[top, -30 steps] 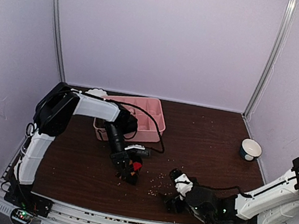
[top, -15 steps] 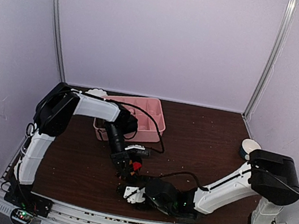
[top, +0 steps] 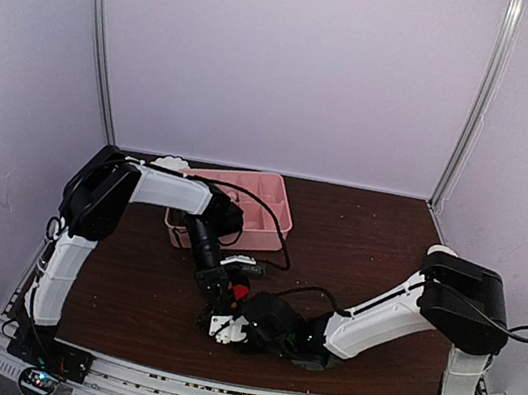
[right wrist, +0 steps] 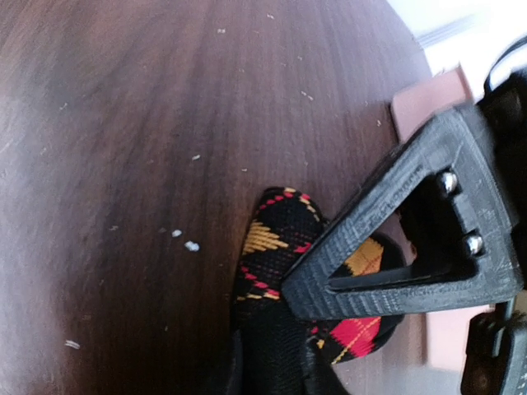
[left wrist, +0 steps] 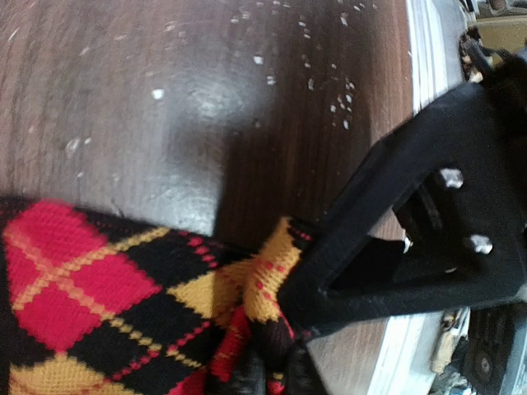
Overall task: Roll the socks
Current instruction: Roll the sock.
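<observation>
Looking down from the top external camera: reaching over the dark wooden table [top: 127, 286] with the left gripper [top: 225, 298], low near the front middle, clamped on a black argyle sock [top: 240, 293], only a red speck of it showing. Stretching in from the right with the right gripper [top: 230, 328], just beside the left one and nearer the front edge. Behind both, toward the back left, a pink tray [top: 279, 200]; at the right edge, a white bowl [top: 440, 251], half hidden by the right arm.

Through the left wrist camera: pinching a bunched corner of the sock between narrowly set fingers [left wrist: 387, 181], with the rest of the fabric spread on the wood toward the left, red and yellow diamonds up. Beyond it, pale crumbs [left wrist: 259, 59] scattered on the table.

Through the right wrist camera: straddling one end of the sock with only a slim gap between the fingers [right wrist: 370, 206], fabric filling that gap, perhaps gripped, though impossible to tell from here. Resting on the wood with the sock's rounded end, well short of the blurred tray at the upper right
</observation>
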Action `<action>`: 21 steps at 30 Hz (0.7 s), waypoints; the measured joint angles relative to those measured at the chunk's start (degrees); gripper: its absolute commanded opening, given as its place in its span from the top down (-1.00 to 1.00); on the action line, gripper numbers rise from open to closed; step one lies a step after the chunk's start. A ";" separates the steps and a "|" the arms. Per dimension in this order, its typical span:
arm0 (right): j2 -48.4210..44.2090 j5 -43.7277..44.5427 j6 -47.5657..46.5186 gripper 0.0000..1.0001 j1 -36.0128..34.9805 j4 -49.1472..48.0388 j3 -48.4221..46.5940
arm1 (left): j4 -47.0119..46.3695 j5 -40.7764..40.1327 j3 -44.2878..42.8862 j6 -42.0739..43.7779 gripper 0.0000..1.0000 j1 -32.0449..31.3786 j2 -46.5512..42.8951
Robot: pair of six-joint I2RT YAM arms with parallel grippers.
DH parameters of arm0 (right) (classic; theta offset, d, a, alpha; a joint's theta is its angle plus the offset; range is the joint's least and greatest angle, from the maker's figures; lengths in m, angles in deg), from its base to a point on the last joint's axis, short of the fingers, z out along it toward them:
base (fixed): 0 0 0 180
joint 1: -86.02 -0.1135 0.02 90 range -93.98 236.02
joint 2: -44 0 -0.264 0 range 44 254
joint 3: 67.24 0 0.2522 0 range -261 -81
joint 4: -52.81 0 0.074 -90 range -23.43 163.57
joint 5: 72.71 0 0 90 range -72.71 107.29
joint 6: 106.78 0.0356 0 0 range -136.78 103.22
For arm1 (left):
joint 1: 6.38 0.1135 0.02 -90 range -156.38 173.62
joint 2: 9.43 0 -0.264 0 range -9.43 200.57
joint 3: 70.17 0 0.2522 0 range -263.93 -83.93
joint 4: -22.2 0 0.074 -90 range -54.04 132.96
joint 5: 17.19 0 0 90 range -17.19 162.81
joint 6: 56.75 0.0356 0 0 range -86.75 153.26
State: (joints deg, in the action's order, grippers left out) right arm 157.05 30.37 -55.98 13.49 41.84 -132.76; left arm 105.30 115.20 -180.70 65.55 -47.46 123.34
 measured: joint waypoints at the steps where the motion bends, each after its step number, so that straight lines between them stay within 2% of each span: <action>1: 0.17 -0.24 0.24 0.88 0.15 1.07 -0.57 | 0.02 -0.11 0.00 0.20 0.53 0.00 0.00; 3: 0.59 -1.25 1.53 1.00 0.59 3.87 -2.40 | 0.50 -0.09 0.17 0.57 0.44 0.11 -0.24; 9: 1.05 -8.57 7.74 1.00 3.50 9.75 -6.54 | -4.55 -2.10 7.82 2.60 0.29 0.87 -6.75; 15: 1.03 -15.72 14.25 1.00 5.38 14.36 -8.98 | -13.20 -8.81 17.55 4.74 0.25 0.87 -16.85; 21: 1.11 -20.17 22.62 1.00 6.10 19.26 -11.26 | -17.94 -12.61 23.47 6.23 0.23 1.16 -22.36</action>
State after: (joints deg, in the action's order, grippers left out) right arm 158.17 10.20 -33.35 19.59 61.10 -144.02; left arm 87.35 102.59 -157.23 71.78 -46.31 100.98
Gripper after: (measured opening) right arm 0.090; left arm 0.381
